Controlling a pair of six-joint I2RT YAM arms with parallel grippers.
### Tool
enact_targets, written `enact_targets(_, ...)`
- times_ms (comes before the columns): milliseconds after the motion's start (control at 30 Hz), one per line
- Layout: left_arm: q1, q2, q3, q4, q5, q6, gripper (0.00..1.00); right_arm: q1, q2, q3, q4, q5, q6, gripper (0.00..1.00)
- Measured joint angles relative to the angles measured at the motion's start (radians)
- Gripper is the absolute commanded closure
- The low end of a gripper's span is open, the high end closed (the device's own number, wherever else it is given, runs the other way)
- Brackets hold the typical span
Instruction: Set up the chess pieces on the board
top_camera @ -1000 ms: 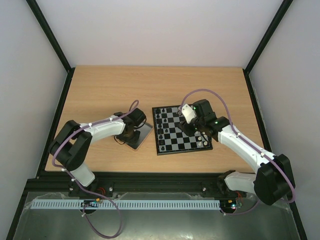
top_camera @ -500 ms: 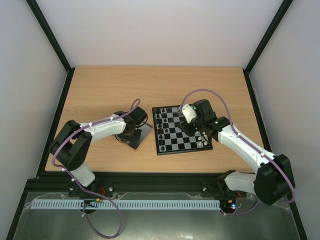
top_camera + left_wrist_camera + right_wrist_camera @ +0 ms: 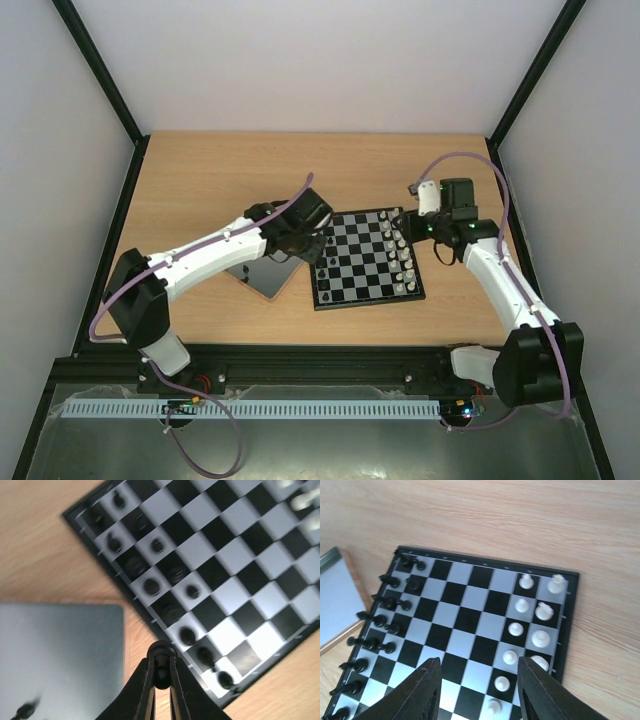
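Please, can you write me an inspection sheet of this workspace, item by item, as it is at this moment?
Surface: wooden table, no spill seen.
Job's things: board lies flat; black chessmen stand in two files on one side and white chessmen on the opposite side.
Clutter: grey tray lies beside the board, with one blurred dark piece on it.
Grippers: left gripper is shut on a black piece near the board's edge; right gripper is open and empty above the board.
Cables: a purple cable loops over each arm, and neither lies on the board.
Surroundings: white walls and a black frame; a pale slotted strip and wiring in front of the table.
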Motion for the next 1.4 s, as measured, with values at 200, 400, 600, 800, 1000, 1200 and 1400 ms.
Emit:
enact_targets(200,-0.074,0.1,0.163,-0.013,0.027,0.055,0.95,-0.092,-0.002,-0.031,0.0,-0.021,0.042,0.56)
enact_targets(400,-0.116,0.262,0.246,-0.07,0.036,0.099,0.96,-0.105,-0.019,-0.06,0.0,-0.024,0.052,0.56)
enact_targets(600,-0.129,0.345,0.302,-0.119,0.036,0.116,0.95,-0.105,-0.027,-0.061,0.001,-0.044,0.052,0.56)
enact_targets(800,-0.138,0.399,0.354,-0.153,0.037,0.128,0.95,-0.105,-0.027,-0.061,0.001,-0.052,0.051,0.56)
enact_targets(1000,-0.139,0.447,0.379,-0.185,0.033,0.13,0.95,-0.105,-0.027,-0.061,0.001,-0.058,0.049,0.56)
enact_targets(1200,-0.139,0.476,0.393,-0.205,0.032,0.13,0.94,-0.105,-0.027,-0.061,0.001,-0.062,0.047,0.56)
enact_targets(1400,-0.14,0.484,0.393,-0.22,0.032,0.13,0.93,-0.105,-0.027,-0.061,0.001,-0.067,0.047,0.56)
